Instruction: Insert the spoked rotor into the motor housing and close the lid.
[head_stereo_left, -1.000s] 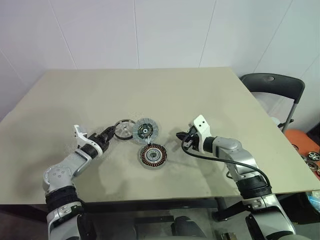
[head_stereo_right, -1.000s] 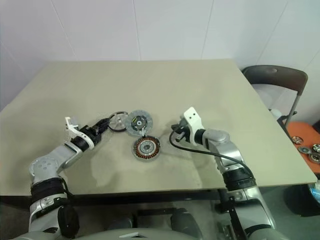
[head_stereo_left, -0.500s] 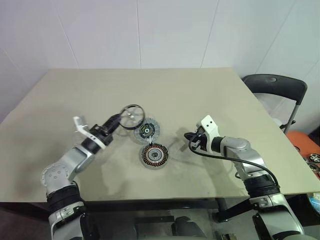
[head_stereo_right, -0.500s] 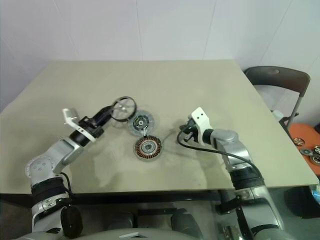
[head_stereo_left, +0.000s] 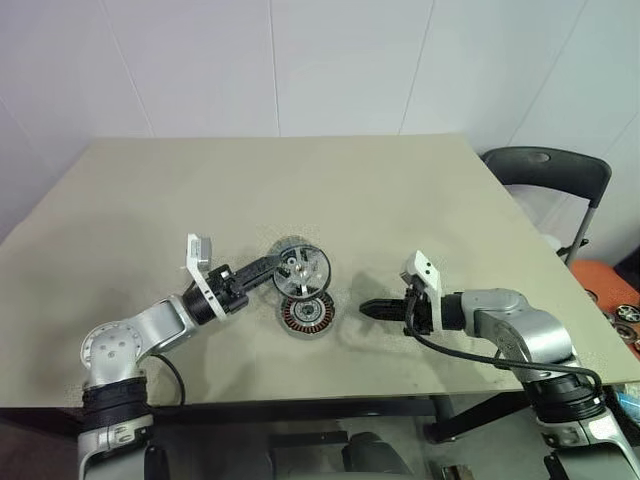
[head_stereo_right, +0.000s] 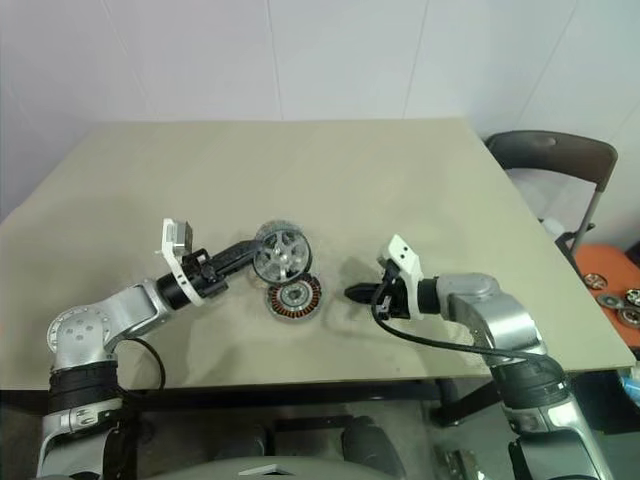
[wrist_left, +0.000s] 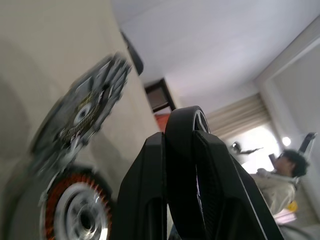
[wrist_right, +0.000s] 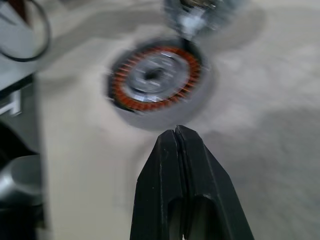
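My left gripper (head_stereo_left: 272, 268) grasps the spoked rotor (head_stereo_left: 302, 270) above the motor housing (head_stereo_left: 305, 312); my right gripper (head_stereo_left: 368, 307) is clenched, empty.

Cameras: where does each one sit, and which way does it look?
Left eye: on the head, looking down at the table; both arms show.
Right eye: beside it, same scene.
Left wrist: along the left pincer, which grips the rotor, toward the housing.
Right wrist: along the shut right pincer, toward the housing.
Shared: all four show the housing.
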